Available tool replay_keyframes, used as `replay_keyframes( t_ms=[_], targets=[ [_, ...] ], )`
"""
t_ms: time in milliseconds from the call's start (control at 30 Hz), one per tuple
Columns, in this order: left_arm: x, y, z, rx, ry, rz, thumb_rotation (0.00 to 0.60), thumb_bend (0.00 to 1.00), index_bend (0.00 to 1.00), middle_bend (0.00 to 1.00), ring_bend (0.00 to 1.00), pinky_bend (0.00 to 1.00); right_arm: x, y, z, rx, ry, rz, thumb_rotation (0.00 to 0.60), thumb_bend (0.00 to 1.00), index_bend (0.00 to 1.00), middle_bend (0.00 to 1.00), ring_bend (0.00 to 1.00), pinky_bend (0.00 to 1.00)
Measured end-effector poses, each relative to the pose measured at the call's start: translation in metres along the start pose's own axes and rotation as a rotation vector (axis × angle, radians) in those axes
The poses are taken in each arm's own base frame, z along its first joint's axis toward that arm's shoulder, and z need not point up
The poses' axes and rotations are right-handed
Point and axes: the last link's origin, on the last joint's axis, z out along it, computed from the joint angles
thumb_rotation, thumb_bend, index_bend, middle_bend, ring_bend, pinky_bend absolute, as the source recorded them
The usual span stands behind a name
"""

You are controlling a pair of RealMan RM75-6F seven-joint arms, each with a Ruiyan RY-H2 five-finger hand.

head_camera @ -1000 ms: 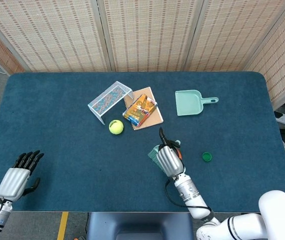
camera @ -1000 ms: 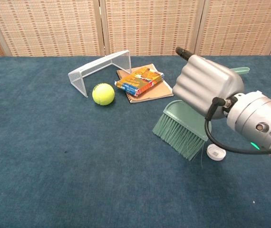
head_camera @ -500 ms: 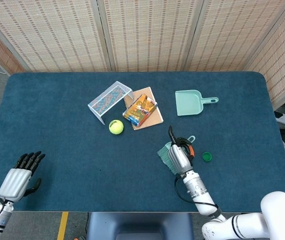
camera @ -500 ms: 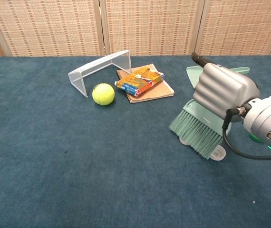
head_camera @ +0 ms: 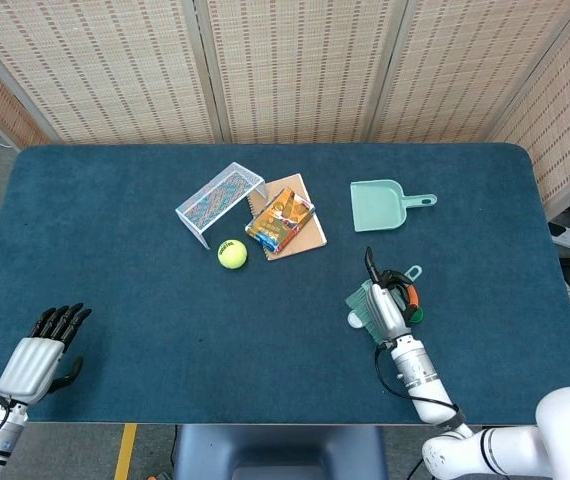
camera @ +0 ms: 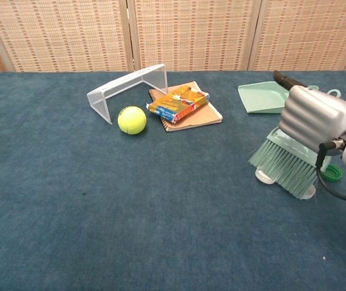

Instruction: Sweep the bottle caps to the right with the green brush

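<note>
My right hand [head_camera: 389, 306] [camera: 314, 123] grips the green brush [camera: 283, 162], its bristles [head_camera: 361, 302] down on the blue table at the right. One white cap [camera: 263, 176] [head_camera: 353, 320] lies at the bristles' left end, and another white cap [camera: 307, 193] peeks out at their right end. A green cap [camera: 332, 173] [head_camera: 418, 315] sits just right of the brush, partly hidden by the hand. My left hand [head_camera: 39, 350] rests at the table's front left, fingers apart and holding nothing.
A green dustpan [head_camera: 378, 205] [camera: 261, 97] lies behind the brush. Left of it are a notebook [camera: 198, 115] with a snack box [head_camera: 280, 220] on it, a tennis ball [head_camera: 232, 253] and a wire rack [head_camera: 222, 198]. The table's right edge [head_camera: 565, 300] is well away from the brush.
My right hand has swept the brush to the right across the table, pushing the white caps along until they lie near the green cap. The left hand has stayed put.
</note>
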Motion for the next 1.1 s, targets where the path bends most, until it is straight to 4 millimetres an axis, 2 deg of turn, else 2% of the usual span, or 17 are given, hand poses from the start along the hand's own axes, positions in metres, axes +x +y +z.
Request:
replay_keyframes(
  t_ms=[267,800,967,1100],
  targets=[
    [-0.002,0.001,0.000,-0.001,-0.003,0.005,0.600,0.46,0.00,0.00,0.00,0.07,-0.029,0.000,-0.005,-0.007,-0.030,-0.078,0.600,0.68,0.91,0.87,0.61,0.00],
    [-0.007,0.006,0.000,-0.011,-0.019,0.018,0.600,0.46,0.00,0.00,0.00,0.07,-0.106,0.002,-0.021,-0.024,-0.144,-0.161,0.600,0.68,0.91,0.87,0.61,0.00],
    [-0.009,0.006,-0.001,-0.010,-0.023,0.022,0.600,0.46,0.00,0.00,0.00,0.07,-0.120,0.004,-0.025,-0.033,-0.161,-0.184,0.600,0.68,0.91,0.87,0.61,0.00],
    [-0.009,0.007,0.000,-0.012,-0.022,0.023,0.600,0.46,0.00,0.00,0.00,0.07,-0.123,0.005,-0.026,-0.036,-0.167,-0.169,0.600,0.68,0.91,0.87,0.61,0.00]
  ],
)
